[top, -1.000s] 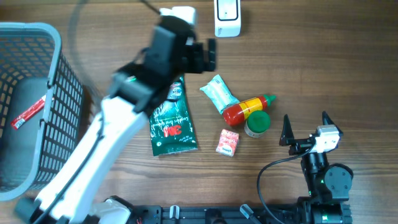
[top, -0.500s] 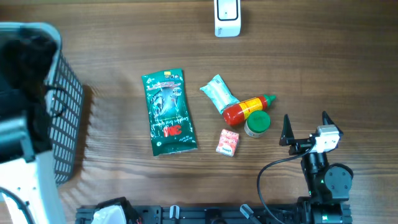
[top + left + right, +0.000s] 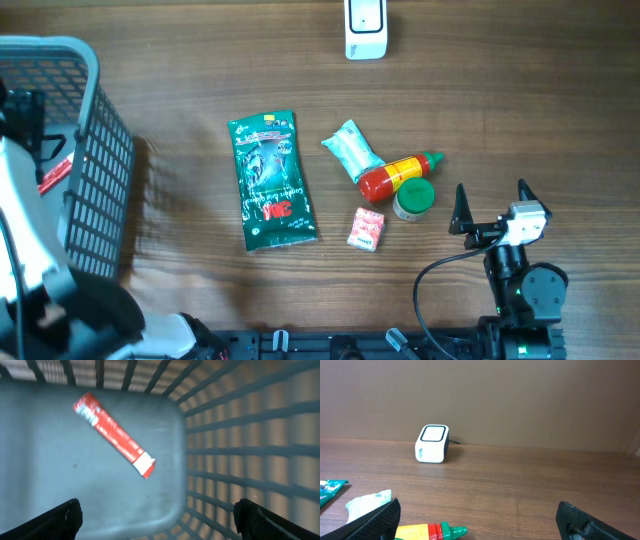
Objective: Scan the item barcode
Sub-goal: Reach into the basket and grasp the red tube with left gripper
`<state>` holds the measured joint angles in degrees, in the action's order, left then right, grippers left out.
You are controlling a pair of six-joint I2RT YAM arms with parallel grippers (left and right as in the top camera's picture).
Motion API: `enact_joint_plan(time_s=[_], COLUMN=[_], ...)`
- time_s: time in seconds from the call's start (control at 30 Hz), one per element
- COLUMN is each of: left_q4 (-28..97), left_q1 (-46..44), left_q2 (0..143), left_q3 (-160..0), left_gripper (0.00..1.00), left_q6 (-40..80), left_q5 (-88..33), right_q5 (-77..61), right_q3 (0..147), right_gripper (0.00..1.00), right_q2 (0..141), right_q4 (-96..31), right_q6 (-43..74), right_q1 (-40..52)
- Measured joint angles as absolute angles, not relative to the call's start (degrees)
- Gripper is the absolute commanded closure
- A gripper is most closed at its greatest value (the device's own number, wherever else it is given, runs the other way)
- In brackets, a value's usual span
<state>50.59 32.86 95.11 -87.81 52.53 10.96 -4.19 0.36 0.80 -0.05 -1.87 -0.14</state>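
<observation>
Grey mesh basket (image 3: 100, 180) at your left holds one red sachet (image 3: 114, 435), flat on its floor. In the left wrist view the sachet's long axis runs diagonally, white end pointing lower right. Your left gripper (image 3: 160, 520) hangs above it, jaws spread, empty. Your right gripper (image 3: 491, 205), also spread and empty, sits well apart from the white scanner (image 3: 365, 28).

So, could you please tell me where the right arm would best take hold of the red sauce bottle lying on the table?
Probably at the green nozzle end, from above, jaws across its width. The red sauce bottle lies on its side. Its fat end is crowded by the white-green packet and its middle by the green-lidded jar, while the nozzle end sticks out clear.
</observation>
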Motion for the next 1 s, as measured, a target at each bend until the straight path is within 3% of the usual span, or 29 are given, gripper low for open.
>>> enact_joint_plan(time_s=[0.57,0.63,0.83,1.0], left_q4=[47.4,45.5,42.0,42.9], left_q1=[35.0,35.0,35.0,35.0], left_q2=[116.3,117.0,117.8,119.4], left_q3=[-87.7,-87.7,-87.7,-88.3], left_gripper=[0.07,0.07,0.21,0.23], left_q6=[81.4,82.5,84.0,84.3], left_q5=[10.6,10.6,10.6,10.7], right_q5=[-4.2,-4.2,-4.2,-4.2], right_q3=[0.4,0.4,0.4,0.4], right_gripper=[0.00,0.00,0.00,0.00], right_q2=[0.8,0.8,0.8,0.8], right_q4=[-0.1,-0.1,-0.1,-0.1], right_q6=[-1.8,-1.9,-1.9,-1.9], right_q1=[-0.1,-0.1,-0.1,-0.1])
